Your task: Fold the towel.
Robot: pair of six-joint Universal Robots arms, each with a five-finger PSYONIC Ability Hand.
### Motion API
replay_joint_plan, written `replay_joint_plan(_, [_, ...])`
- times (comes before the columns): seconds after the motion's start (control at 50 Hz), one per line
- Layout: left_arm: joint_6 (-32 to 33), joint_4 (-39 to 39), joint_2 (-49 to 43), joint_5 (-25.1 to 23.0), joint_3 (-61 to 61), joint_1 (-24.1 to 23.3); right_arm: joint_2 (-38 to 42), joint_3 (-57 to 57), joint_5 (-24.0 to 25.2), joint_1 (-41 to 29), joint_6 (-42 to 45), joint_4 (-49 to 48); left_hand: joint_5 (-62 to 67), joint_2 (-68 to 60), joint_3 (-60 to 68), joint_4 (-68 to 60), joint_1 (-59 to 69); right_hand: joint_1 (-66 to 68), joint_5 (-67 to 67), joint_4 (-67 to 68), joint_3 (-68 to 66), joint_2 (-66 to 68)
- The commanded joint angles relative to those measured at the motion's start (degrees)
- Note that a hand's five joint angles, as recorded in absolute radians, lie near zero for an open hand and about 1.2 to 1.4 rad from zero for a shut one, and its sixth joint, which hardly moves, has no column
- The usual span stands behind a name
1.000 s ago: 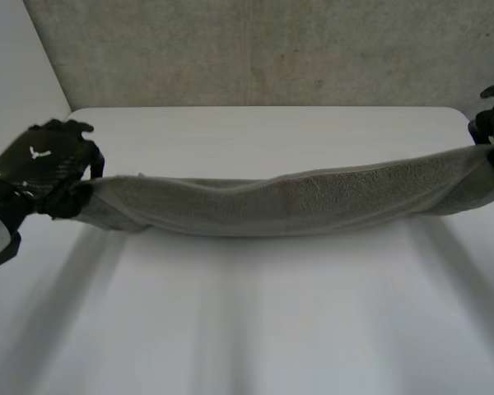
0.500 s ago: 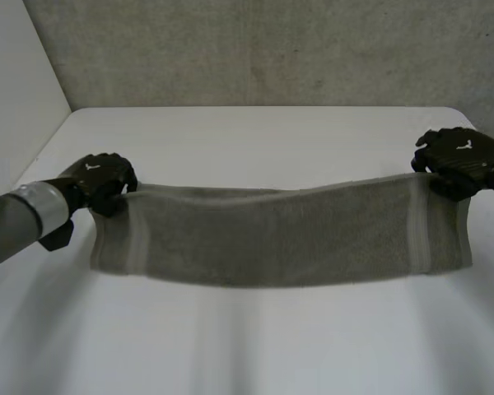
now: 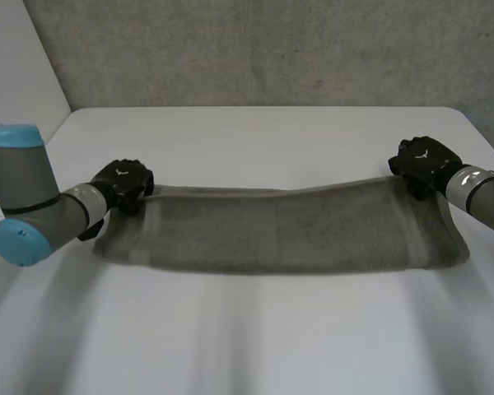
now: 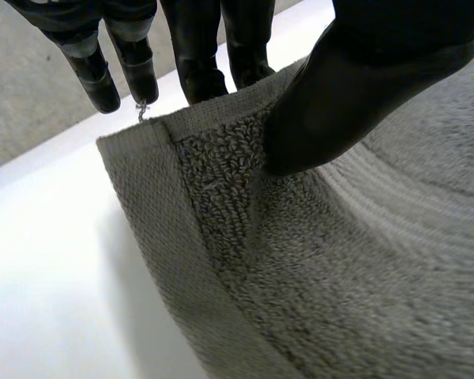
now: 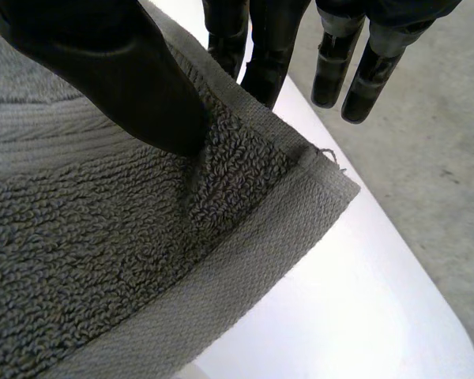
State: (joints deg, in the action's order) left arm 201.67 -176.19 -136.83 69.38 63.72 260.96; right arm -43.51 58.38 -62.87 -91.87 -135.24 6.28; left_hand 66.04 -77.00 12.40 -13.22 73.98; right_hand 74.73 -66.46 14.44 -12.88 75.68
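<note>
the grey towel is stretched lengthwise between the two hands. it runs across the middle of the white tabletop, parallel to the far edge, with one end near the left edge and the other near the right edge. the left hand grips the towel's upper corner at the left end. in the left wrist view its thumb presses the terry just inside the hem against fingers behind the cloth. the right hand pinches the upper corner at the right end the same way, with the thumb on one face and fingers behind the hem. the upper long edge sags a little between the hands. the lower long edge hangs low toward the tabletop, and i cannot tell whether it touches. a woven band crosses each short end. a rough grey wall stands behind the far edge.
</note>
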Motion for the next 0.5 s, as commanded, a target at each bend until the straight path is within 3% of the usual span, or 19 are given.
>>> replay_joint_plan(0.02, [0.0, -4.8, -0.5, 2.0, 0.1, -0.4, 1.7, -0.3, -1.5, -0.1, -1.4, -3.3, 4.0, -3.0, -2.4, 3.2, 6.0, 5.3, -3.5, -4.4, 2.9, 4.3])
replay_joint_plan(0.5, [0.1, -10.5, -0.7, 3.3, -0.1, -1.7, 2.9, -0.6, -3.7, -1.4, -1.5, -8.5, 4.0, -3.0, -2.4, 3.2, 6.0, 5.3, -3.5, -4.4, 2.9, 4.3])
